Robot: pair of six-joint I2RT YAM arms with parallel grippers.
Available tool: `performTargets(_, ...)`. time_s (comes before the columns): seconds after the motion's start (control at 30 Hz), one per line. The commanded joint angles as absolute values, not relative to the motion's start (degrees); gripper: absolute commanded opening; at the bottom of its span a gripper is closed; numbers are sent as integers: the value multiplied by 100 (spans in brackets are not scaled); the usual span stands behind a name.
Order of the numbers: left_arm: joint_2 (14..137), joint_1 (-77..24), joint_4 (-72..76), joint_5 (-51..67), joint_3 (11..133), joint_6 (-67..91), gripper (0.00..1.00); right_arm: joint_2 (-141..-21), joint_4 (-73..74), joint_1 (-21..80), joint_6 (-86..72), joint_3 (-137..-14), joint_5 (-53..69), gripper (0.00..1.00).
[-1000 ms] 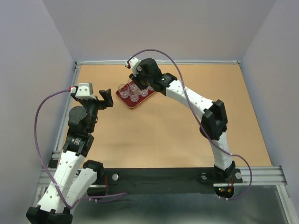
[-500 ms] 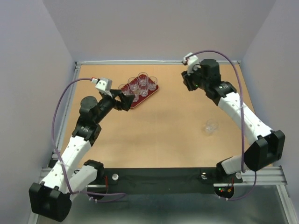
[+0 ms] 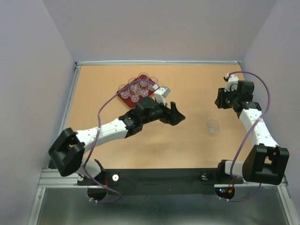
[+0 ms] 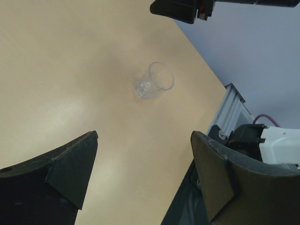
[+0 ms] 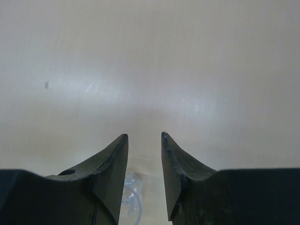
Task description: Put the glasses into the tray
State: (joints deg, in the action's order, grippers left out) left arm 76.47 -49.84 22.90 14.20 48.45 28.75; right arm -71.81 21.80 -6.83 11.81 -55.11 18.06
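The dark-red tray (image 3: 121, 96) lies at the back left of the table with several clear glasses (image 3: 143, 78) standing in it. One more glass (image 3: 213, 126) stands alone on the table at the right; it also shows in the left wrist view (image 4: 154, 80), upright. My left gripper (image 3: 180, 115) is open and empty above the table's middle, pointing toward that glass (image 4: 143, 140). My right gripper (image 3: 219, 101) hangs near the right edge, beyond the lone glass, its jaws a narrow gap apart and empty (image 5: 141, 137). A glass (image 5: 132, 196) shows low behind its left finger.
The table is tan board with a metal frame (image 3: 70, 101) and grey walls around it. The right arm (image 4: 187, 8) crosses the top of the left wrist view. The black base bar (image 3: 159, 178) runs along the near edge.
My left arm has swung from the tray's near-left side across to the table's middle. My right arm has drawn back from the tray toward the right edge.
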Motion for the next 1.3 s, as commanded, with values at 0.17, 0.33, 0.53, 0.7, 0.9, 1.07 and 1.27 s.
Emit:
performTargets(0.17,9647,-6028,2016,440,7097,3393,87,-6934,1802,-1037,985,-5282,2083,40)
performTargets(0.33,10633,-6380,1249,44,8242,3287,84,-6961,1811,-1116,984,-5229,2162,40)
performTargets(0.53,11662,-6600,537,-202,9456,3138,76,-6917,1811,-1178,932,-5221,2188,40)
performTargets(0.7,12347,-6671,1,-421,10377,3006,65,-6908,1811,-1222,914,-5212,2258,40)
performTargets(0.9,12919,-6715,-702,-896,11204,2857,61,-6891,1811,-1257,905,-5194,2303,40)
performTargets(1.07,13280,-6715,-1045,-1011,11689,2786,56,-6873,1819,-1274,914,-5203,2303,40)
performTargets(1.27,13640,-6732,-1266,-1028,12058,2742,46,-6856,1819,-1327,888,-5186,2338,40)
